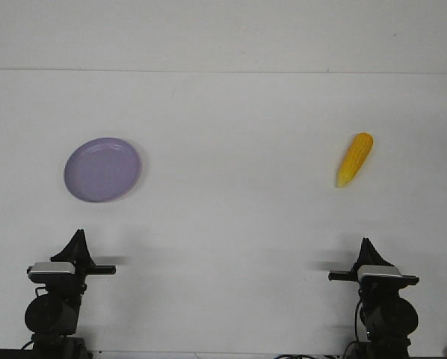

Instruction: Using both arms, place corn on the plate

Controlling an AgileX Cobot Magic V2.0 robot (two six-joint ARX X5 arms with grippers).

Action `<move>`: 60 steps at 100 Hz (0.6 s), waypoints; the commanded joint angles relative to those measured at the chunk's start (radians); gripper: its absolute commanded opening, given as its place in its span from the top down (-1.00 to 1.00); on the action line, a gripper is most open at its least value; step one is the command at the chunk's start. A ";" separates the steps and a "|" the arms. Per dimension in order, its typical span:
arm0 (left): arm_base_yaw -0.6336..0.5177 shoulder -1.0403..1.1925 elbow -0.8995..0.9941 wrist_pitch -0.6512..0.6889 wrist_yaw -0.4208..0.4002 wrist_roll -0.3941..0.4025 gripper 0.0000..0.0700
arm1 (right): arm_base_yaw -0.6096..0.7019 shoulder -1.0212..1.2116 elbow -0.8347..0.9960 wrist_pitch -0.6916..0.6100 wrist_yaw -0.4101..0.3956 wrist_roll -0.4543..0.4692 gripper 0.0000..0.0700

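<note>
The lavender plate (pixel 102 170) lies empty on the left side of the white table. The yellow-orange corn (pixel 355 159) lies on the right side, slightly tilted, with its paler pointed tip toward the robot. My left gripper (pixel 78 236) rests low at the near edge, below the plate and well apart from it. Its fingers come together in one point and hold nothing. My right gripper (pixel 367 244) rests low at the near edge, below the corn and well apart from it. It too comes to a single point and holds nothing.
The white table (pixel 231 224) runs back to a pale wall; its far edge (pixel 223 71) crosses the view. Nothing else lies between the plate and the corn.
</note>
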 commanded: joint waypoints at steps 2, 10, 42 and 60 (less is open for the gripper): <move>0.002 -0.003 -0.021 0.010 0.004 0.013 0.96 | -0.002 0.000 -0.003 0.010 0.000 0.003 0.95; 0.002 -0.003 -0.021 0.010 0.004 0.013 0.96 | -0.002 0.000 -0.003 0.010 0.000 0.003 0.95; 0.002 -0.003 -0.021 0.014 0.005 0.011 0.96 | -0.002 0.000 -0.003 0.010 0.000 0.003 0.95; 0.002 -0.003 -0.021 0.010 0.016 -0.129 0.96 | -0.002 0.000 -0.003 0.010 0.000 0.003 0.95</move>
